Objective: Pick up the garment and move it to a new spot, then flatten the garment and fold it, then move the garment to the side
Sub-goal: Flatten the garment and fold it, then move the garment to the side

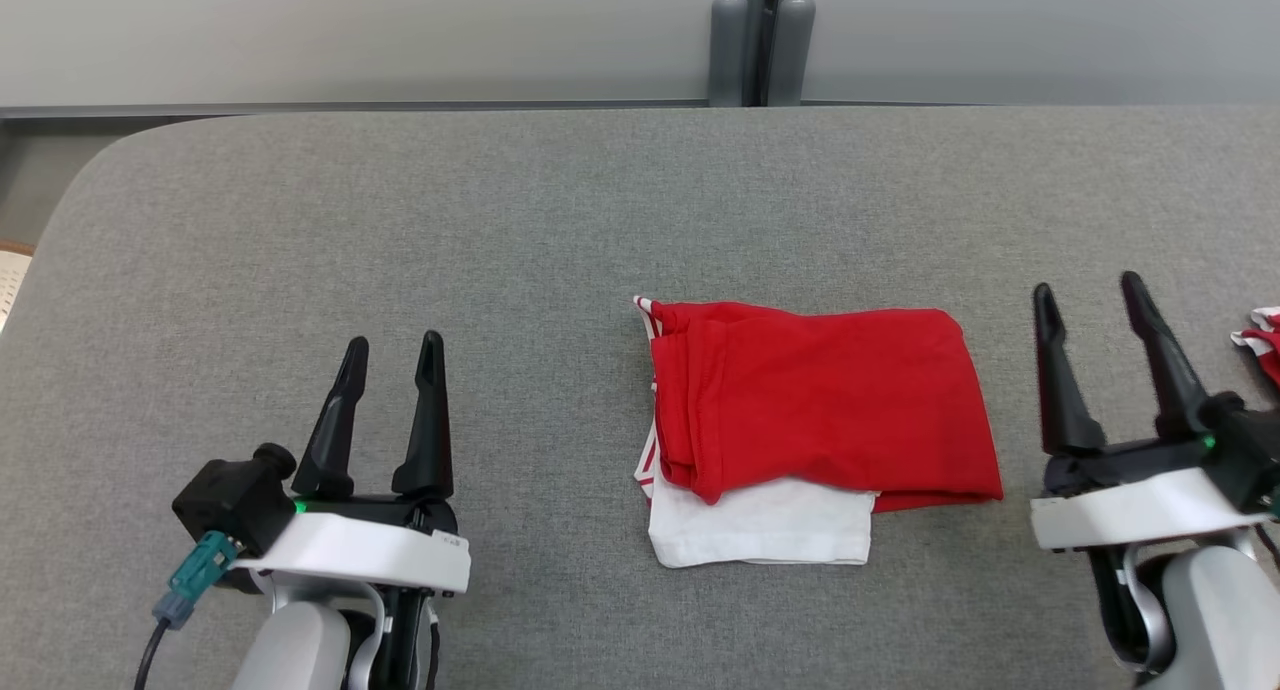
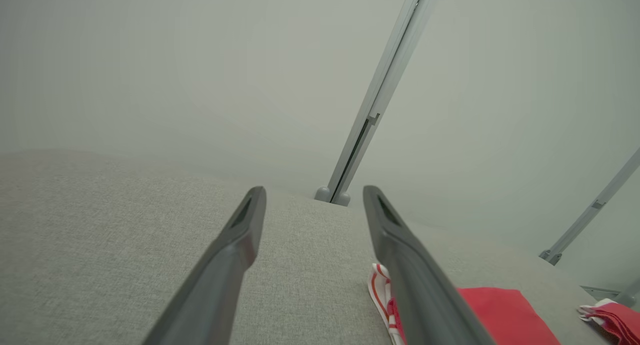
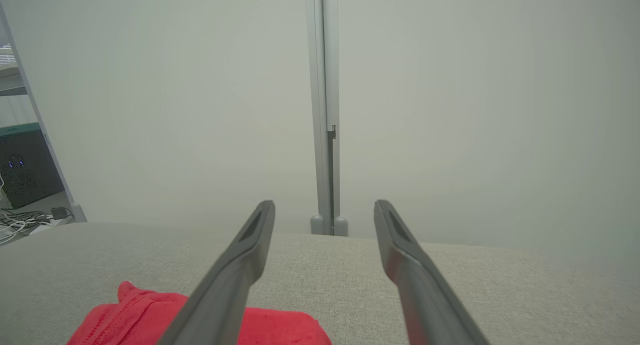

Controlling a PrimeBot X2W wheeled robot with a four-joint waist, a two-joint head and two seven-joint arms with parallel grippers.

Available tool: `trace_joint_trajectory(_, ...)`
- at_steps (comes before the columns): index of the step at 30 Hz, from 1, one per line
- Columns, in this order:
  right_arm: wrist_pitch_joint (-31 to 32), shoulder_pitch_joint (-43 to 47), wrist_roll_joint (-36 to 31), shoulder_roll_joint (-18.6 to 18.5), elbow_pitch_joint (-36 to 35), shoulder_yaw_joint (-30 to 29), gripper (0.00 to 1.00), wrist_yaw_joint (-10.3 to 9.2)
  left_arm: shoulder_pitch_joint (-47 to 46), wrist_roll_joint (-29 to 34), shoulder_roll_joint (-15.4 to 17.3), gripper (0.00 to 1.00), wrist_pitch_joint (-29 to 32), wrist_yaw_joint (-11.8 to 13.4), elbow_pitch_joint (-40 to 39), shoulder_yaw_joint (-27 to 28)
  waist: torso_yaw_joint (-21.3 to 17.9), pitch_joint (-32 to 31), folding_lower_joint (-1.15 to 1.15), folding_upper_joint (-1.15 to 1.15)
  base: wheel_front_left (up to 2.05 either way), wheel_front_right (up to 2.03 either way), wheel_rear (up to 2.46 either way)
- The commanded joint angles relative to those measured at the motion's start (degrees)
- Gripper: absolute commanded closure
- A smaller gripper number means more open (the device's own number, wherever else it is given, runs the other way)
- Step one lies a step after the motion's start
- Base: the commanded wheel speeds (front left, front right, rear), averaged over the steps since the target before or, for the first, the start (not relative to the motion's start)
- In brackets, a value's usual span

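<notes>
**Folded garment lies between two empty claws**

The left claw (image 1: 394, 342) is wide open over the grey bench (image 1: 500, 220), gripping nothing. The garment (image 1: 820, 400) lies folded mid-bench, red over white, apart from both claws. The right claw (image 1: 1088, 288) is equally spread and empty.

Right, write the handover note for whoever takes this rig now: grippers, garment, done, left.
Left gripper: jaws open, empty, at the near left of the grey table.
Right gripper: jaws open, empty, at the near right.
Garment: red jersey, folded, with a white layer showing beneath. It lies between the grippers, nearer the right one, and neither touches it.
Done: the folding, by the look of it.
Left: probably moving it to the side.
Note: a second red-and-white cloth lies at the right edge.
</notes>
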Motion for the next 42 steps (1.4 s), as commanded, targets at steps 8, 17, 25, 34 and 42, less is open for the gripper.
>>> trace_joint_trajectory(8,0.0,5.1,-2.4,1.5,-3.0,-5.7,0.0,-0.01,2.0,-0.2,0.3,0.0,-0.3,-0.3,-0.2,1.9,-0.7,0.8,0.0,0.0,0.0,0.0,0.0)
trace_joint_trajectory(17,0.0,4.7,-2.8,2.4,-2.2,-5.5,0.0,-0.01,1.3,0.2,0.3,0.0,-0.3,-0.4,0.0,1.8,-1.0,0.7,0.0,0.0,0.0,0.0,0.0)
trace_joint_trajectory(25,0.0,3.0,2.5,3.2,5.3,-2.6,0.0,-0.01,0.5,0.3,0.3,0.0,-0.3,-0.3,0.3,0.3,0.0,2.3,0.0,0.0,0.0,0.0,0.0)
trace_joint_trajectory(34,2.1,-1.3,10.7,3.0,15.4,0.4,0.0,-0.01,-0.6,0.1,0.3,0.0,-0.3,0.0,0.8,-0.4,2.1,4.4,0.0,0.0,0.0,0.0,0.0)
trace_joint_trajectory(42,3.2,-3.7,14.5,2.5,22.0,2.8,0.0,-0.01,-0.8,0.0,0.3,0.0,-0.3,0.2,1.0,-0.9,3.0,5.0,0.0,0.0,0.0,0.0,0.0)
